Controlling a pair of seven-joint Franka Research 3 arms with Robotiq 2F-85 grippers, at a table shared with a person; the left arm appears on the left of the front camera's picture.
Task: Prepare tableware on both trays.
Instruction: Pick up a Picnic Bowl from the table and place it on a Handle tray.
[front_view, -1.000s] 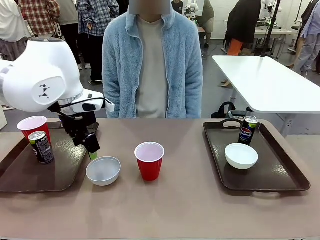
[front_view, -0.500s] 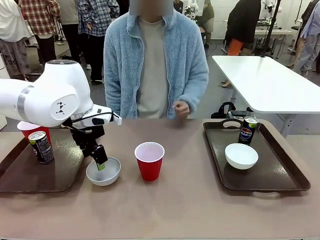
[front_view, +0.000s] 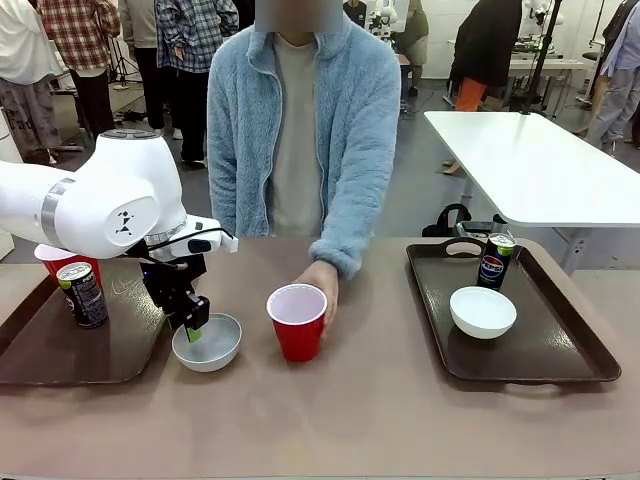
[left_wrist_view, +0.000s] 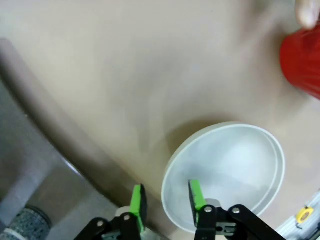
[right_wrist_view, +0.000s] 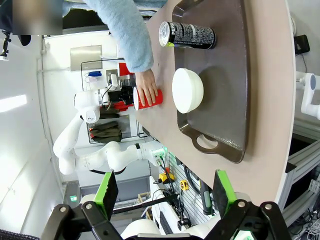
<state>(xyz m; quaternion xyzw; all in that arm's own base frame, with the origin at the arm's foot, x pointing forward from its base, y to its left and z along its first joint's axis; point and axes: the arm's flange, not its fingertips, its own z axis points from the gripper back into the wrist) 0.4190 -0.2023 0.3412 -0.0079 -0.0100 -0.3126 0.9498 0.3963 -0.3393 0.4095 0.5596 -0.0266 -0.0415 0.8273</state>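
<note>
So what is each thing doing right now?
left gripper: closing on the middle bowl's rim
middle bowl: on table, not gripped yet
middle cup: upright, person's hand on it
right gripper: open, empty
right bowl: in right tray

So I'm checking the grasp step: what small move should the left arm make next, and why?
Finish closing on the bowl's rim, then lift it and carry it toward the left tray. The left gripper has its fingers still apart astride the bowl's rim, one inside and one outside. That tray holds a cup and a can but no bowl.
</note>
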